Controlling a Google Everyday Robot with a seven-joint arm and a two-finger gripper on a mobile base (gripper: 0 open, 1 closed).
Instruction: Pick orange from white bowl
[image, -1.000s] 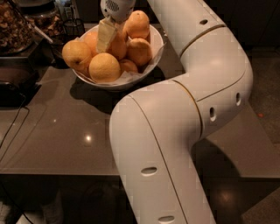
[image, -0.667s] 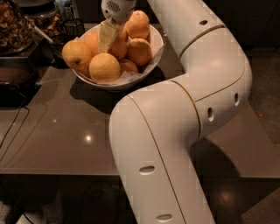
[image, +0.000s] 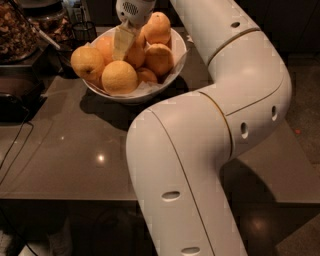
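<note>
Gripper (image: 123, 42), pale and tapered, dips among smooth round oranges (image: 119, 77) heaped in a glossy white bowl (image: 131, 95); its hold cannot be told.

Orange (image: 87, 60) (leftmost) in white bowl (image: 146, 91); gripper (image: 122, 47) beside.

One camera looks down from up high, close behind the arm (image: 210, 150). It faces across the worktop (image: 65, 150) to the white bowl (image: 172, 72) at the top, where the gripper (image: 124, 42) hangs.
</note>
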